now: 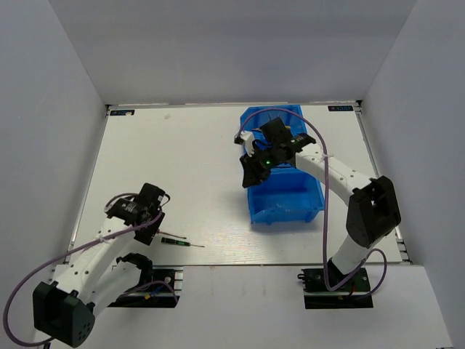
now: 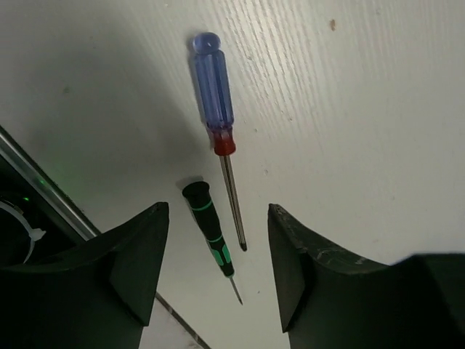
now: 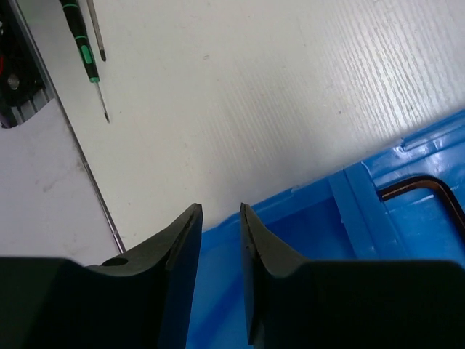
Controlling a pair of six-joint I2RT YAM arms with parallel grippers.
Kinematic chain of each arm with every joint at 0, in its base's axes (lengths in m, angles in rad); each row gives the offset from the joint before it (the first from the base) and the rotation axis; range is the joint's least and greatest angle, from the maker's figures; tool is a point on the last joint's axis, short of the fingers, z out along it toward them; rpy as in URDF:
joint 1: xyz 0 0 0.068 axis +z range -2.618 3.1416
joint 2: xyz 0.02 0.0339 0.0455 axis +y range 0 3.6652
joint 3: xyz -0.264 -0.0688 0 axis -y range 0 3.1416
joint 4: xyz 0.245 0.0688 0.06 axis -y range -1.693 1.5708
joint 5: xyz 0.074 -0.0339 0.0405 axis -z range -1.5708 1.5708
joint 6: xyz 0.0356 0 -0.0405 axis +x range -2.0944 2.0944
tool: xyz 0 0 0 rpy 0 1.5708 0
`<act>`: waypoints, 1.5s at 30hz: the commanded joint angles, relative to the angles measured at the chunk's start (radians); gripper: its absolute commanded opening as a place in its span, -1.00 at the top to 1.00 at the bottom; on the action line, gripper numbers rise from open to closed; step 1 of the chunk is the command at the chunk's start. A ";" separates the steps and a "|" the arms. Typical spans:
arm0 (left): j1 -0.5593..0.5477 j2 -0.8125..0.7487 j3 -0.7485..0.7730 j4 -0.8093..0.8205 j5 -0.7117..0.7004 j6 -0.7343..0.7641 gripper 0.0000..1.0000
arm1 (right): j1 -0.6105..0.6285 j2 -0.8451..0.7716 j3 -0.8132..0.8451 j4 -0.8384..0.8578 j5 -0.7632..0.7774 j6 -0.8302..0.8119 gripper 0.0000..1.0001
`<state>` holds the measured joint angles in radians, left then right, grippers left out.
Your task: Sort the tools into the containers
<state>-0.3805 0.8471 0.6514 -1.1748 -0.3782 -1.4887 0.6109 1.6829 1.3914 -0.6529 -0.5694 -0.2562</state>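
The white worktop (image 1: 203, 160) fills the floor of the booth. The bright blue bin (image 1: 290, 203) sits on its right half, running from the middle back toward the far edge.

The right arm curls in over the bin. Its right gripper (image 3: 219, 218) hangs above the bin's left wall, the jaws a narrow slit apart with nothing between them.

The left arm reaches over the near left part of the worktop. Its left gripper (image 2: 216, 240) is tipped down at the surface, spread wide and holding nothing.

Directly below that spread pair lie the two screwdrivers, both flat on the worktop close to its near edge. The blue-handled screwdriver (image 2: 214, 94) has a red collar, and its thin shaft points in between the fingers. The shorter black-handled screwdriver (image 2: 207, 218), marked with green bands, lies just beside it, apart from it and almost parallel.

A dark brown hex key (image 3: 429, 185) rests on the bin's floor in one compartment, only its bend showing; which compartment I cannot tell.
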 commanded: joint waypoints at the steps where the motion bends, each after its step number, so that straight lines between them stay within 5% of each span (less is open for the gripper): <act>1: 0.012 0.059 -0.002 -0.002 -0.077 -0.094 -0.35 | -0.005 -0.069 -0.043 0.047 0.032 0.044 0.31; 13: 0.137 0.303 -0.082 0.320 -0.045 0.097 -0.37 | -0.017 -0.206 -0.186 0.044 0.062 0.009 0.31; 16: 0.173 0.354 -0.082 0.372 -0.033 0.139 -0.10 | -0.019 -0.213 -0.193 0.032 0.052 0.000 0.31; 21: 0.195 0.376 -0.069 0.405 -0.001 0.195 0.70 | -0.028 -0.224 -0.177 0.013 0.039 -0.012 0.31; 23: 0.195 0.376 -0.004 0.466 0.010 0.339 0.86 | -0.039 -0.236 -0.161 0.000 0.032 -0.031 0.31; 25: 0.175 0.398 0.098 0.656 0.097 0.523 0.94 | -0.046 -0.246 -0.152 -0.002 0.068 -0.046 0.31; 26: 0.175 0.441 0.169 0.740 0.295 0.761 1.00 | -0.045 -0.261 -0.147 0.019 0.244 -0.043 0.31; 27: 0.164 0.476 0.206 0.807 0.405 0.842 1.00 | -0.051 -0.264 -0.147 0.035 0.331 -0.031 0.36; 30: 0.146 0.686 0.430 0.896 0.782 1.053 1.00 | -0.101 -0.290 -0.170 0.163 0.640 -0.008 1.00; 32: 0.105 0.786 0.584 0.901 0.980 1.151 1.00 | -0.138 -0.298 -0.160 0.154 0.674 -0.011 1.00; 39: -0.101 1.020 0.850 0.975 1.263 1.306 1.00 | -0.315 -0.353 -0.202 0.118 0.680 0.051 1.00; 45: -0.271 0.945 0.784 1.136 1.257 1.403 1.00 | -0.462 -0.350 -0.180 0.072 0.605 0.067 1.00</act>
<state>-0.5941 1.8957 1.4555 -0.1497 0.8001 -0.1925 0.1867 1.3544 1.1942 -0.5606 0.0586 -0.2134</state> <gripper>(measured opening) 0.300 0.004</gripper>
